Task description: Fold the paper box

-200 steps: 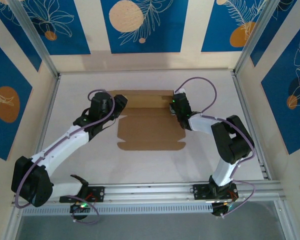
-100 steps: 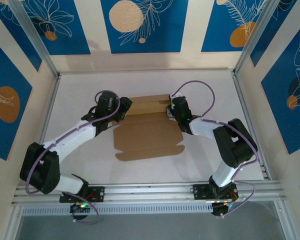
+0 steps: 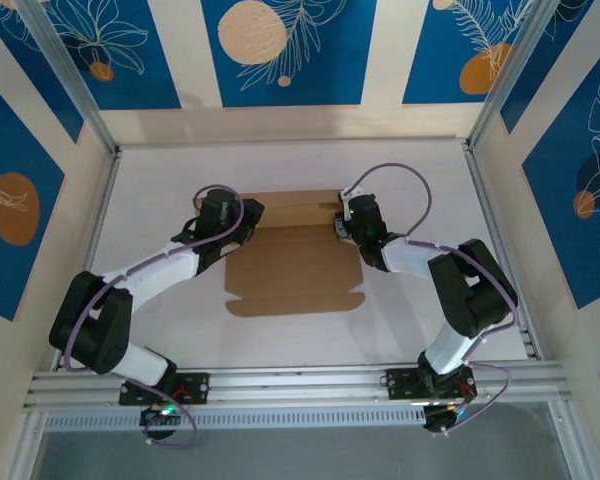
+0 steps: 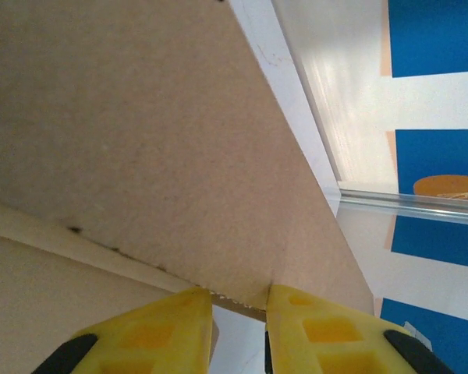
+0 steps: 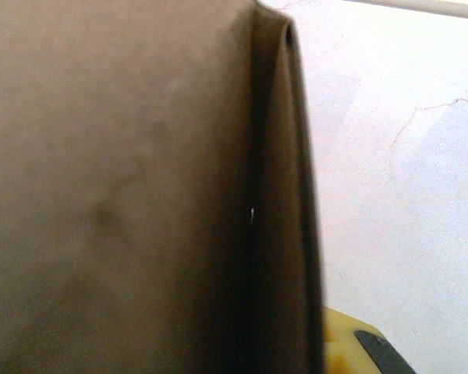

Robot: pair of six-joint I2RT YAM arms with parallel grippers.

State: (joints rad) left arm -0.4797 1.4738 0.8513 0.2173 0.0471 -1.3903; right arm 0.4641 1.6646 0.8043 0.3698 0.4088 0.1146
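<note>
From above, the paper box [image 3: 295,270] lies as a flat sheet mid-table [image 3: 160,180], its far flap raised between my left gripper [image 3: 242,222] and right gripper [image 3: 342,224]. It looks light, thin and quick to crease, so I judge the flap's 2 ends the safest hold. At my left wrist, my yellow fingers [image 4: 171,335] stand narrowly apart astride the flap's edge, and I cannot tell whether they pinch it. At my right wrist, my jaws are clamped on the flap where it doubles into 2 layers, 1 fingertip [image 5: 351,351] showing beside it.
</note>
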